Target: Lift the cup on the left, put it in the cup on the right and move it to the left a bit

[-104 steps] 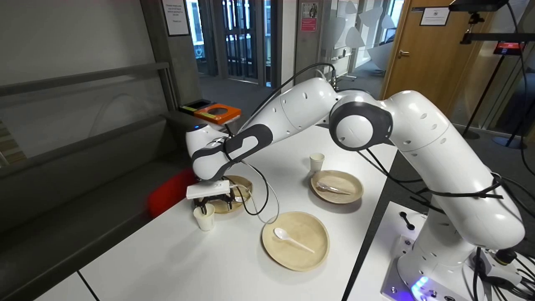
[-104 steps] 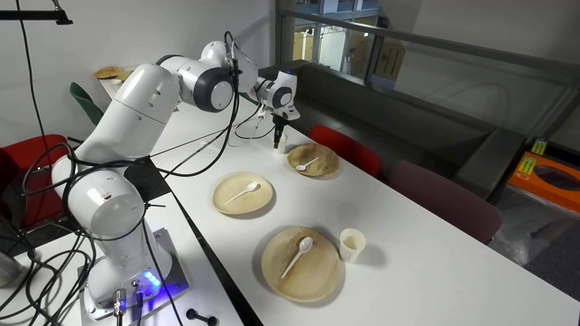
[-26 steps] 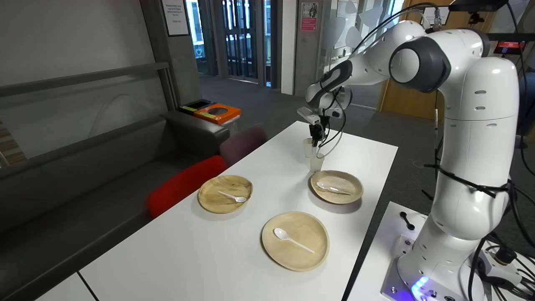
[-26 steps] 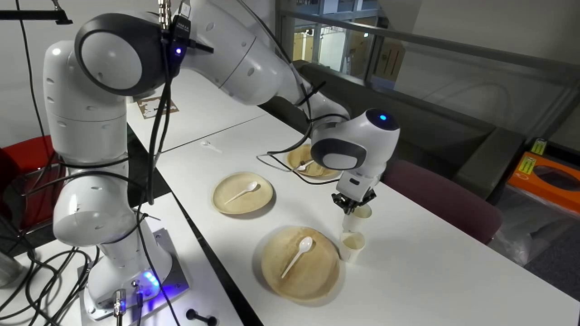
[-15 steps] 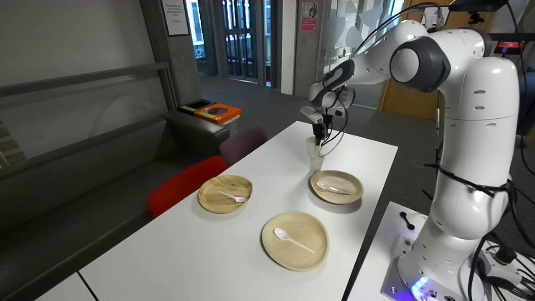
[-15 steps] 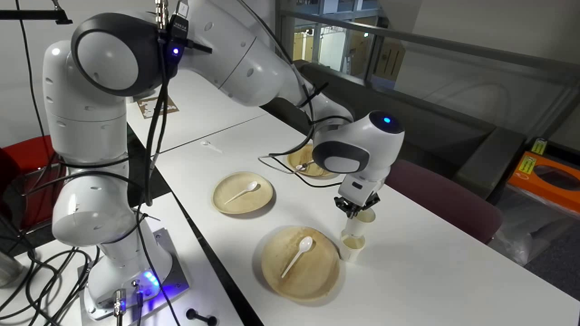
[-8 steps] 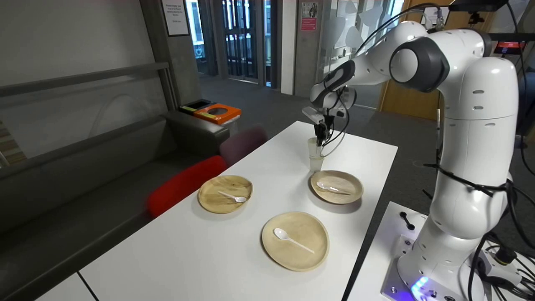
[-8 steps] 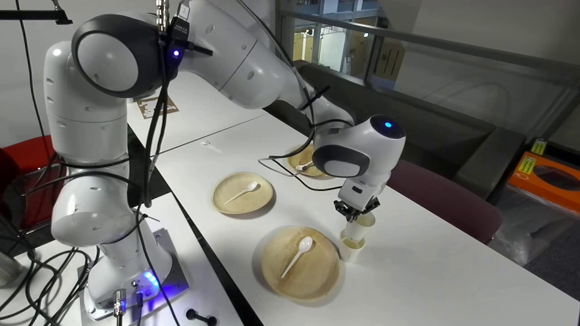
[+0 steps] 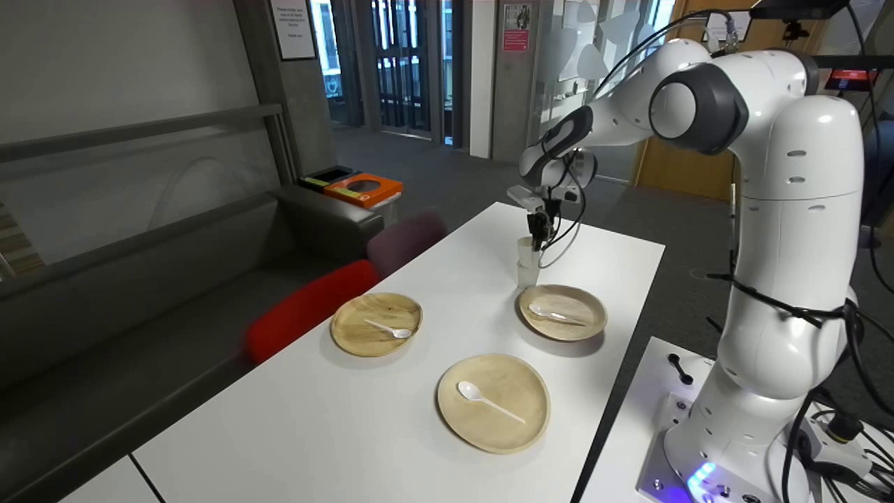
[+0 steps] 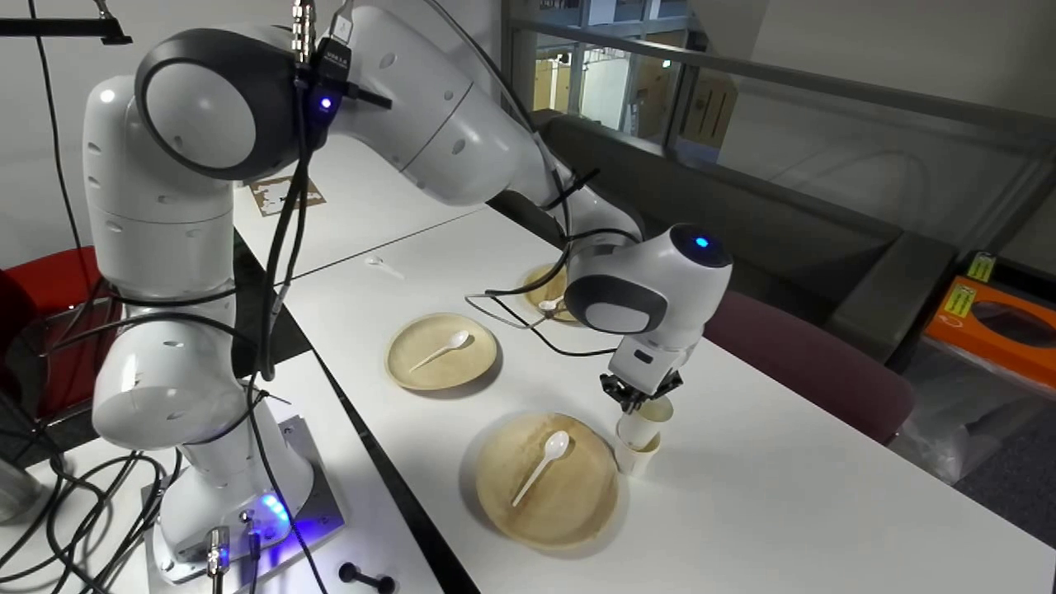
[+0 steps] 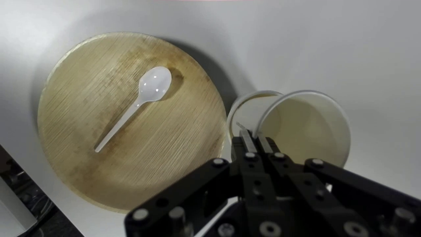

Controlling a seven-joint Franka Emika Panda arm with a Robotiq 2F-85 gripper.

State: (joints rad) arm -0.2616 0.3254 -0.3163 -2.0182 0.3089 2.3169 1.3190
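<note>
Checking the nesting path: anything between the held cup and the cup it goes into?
Nothing visible. The held cup, pinched at its wall by the gripper, looks to dip into the lower cup; the nearest plate lies beside, not between.

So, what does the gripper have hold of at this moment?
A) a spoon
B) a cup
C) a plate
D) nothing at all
B: in the wrist view the gripper pinches the wall of the upper cup, with the lower cup beneath it in both exterior views.

Office-type rm — 1 grey sofa [image 9: 140, 300], wall notice [image 9: 293, 28], glass partition [image 9: 552, 77] w/ decals [image 9: 592, 63].
</note>
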